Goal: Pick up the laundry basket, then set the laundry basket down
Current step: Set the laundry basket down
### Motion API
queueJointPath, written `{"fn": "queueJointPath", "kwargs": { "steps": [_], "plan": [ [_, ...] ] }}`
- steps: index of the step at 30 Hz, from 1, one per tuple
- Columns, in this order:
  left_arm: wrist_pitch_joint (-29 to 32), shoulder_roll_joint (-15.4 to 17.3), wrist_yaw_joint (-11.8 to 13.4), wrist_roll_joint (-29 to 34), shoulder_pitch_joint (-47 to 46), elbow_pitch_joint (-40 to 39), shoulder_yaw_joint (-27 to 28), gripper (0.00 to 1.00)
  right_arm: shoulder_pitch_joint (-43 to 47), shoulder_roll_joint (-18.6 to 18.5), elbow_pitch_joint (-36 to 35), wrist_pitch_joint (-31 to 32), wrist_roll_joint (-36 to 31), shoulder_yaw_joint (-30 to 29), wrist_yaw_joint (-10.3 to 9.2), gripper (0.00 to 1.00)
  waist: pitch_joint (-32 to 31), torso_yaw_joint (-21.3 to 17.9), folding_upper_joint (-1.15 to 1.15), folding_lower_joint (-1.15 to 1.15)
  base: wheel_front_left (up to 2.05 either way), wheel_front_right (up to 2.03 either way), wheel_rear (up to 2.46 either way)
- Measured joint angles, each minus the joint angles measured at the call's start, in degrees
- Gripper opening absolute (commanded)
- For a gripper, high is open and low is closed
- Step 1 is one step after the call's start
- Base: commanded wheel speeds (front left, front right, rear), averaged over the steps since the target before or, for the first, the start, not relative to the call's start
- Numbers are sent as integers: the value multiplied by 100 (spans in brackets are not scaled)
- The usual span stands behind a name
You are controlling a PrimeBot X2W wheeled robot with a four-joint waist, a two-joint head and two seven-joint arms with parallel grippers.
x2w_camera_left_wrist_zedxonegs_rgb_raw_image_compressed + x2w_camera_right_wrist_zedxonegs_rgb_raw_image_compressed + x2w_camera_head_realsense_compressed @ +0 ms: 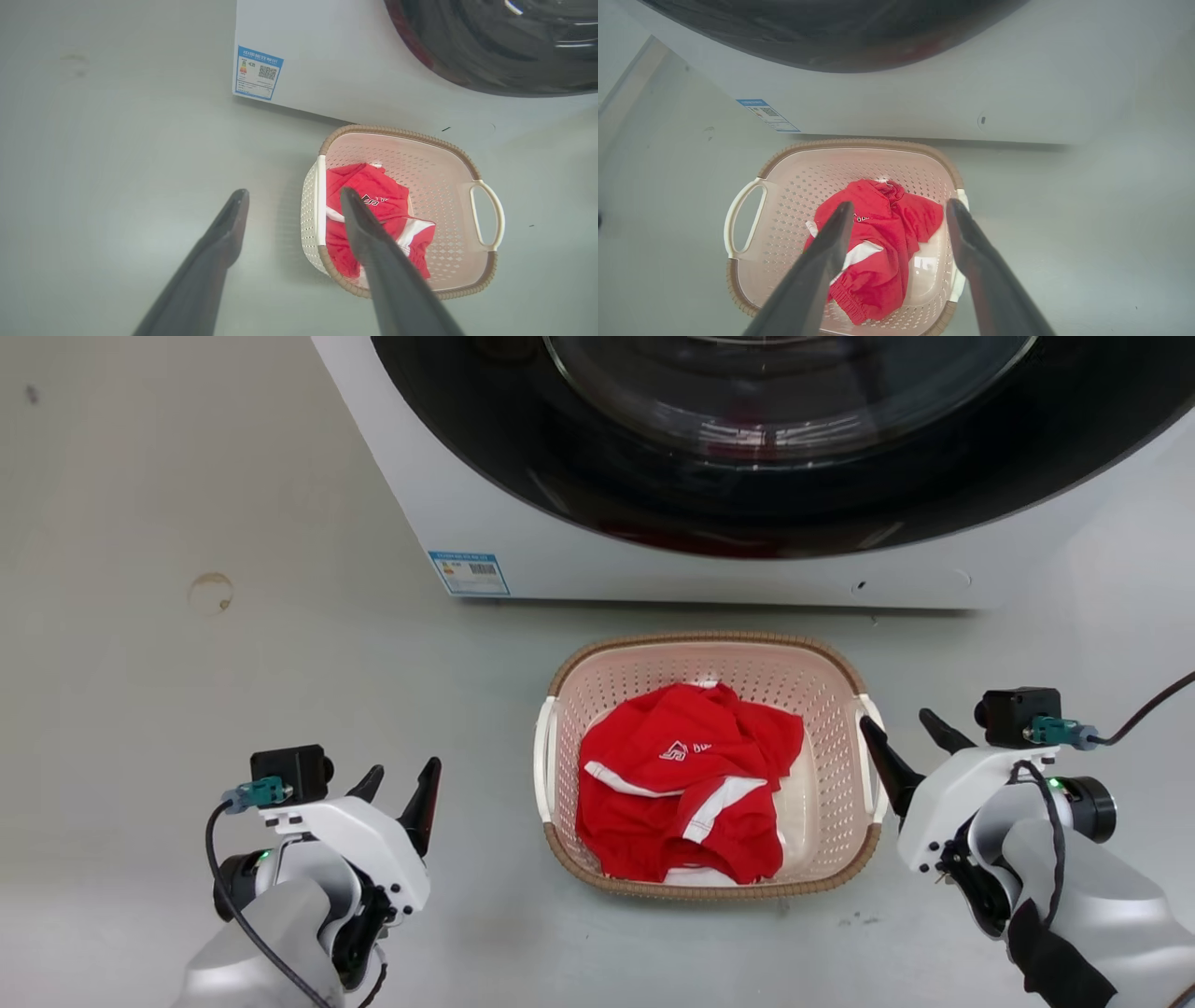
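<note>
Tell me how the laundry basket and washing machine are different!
The laundry basket is pale pink with holes; the washing machine is white with a dark round door. The laundry basket is much smaller than the washing machine. The laundry basket holds red clothing, open on top; the washing machine's door faces front. Both stand on the floor.

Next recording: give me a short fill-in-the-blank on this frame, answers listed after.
1. The laundry basket holds a crumpled ____ garment.
2. It stands on the floor before the washing machine; its side handles are ____.
3. The left hand and the right hand grip nothing; their fingers are ____, not shut.
4. The ____ hand is nearer the basket.

Missing words: red; white; open; right.
</note>
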Motion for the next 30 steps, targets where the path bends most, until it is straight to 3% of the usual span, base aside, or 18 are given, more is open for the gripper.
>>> {"fn": "queueJointPath", "kwargs": {
  "steps": [15, 23, 30],
  "plan": [
    [0, 439, 75, 1457, 1575, -895, 1506, 100, 1150, -75, -673, 0, -693, -792, 0, 100, -1523, 9, 0, 0, 0, 0, 0],
    [1, 647, 112, 1604, 2179, -1105, 1591, 100, 1552, -231, -932, 0, -857, -1094, 0, 100, -2090, 5, 0, 0, 0, 0, 0],
    [76, 984, 401, 1808, 2203, -1796, 1492, 100, 1662, -563, -1521, 0, -1140, -1400, -1, 100, -2325, 51, 0, 0, 0, 0, 0]
  ]
}}
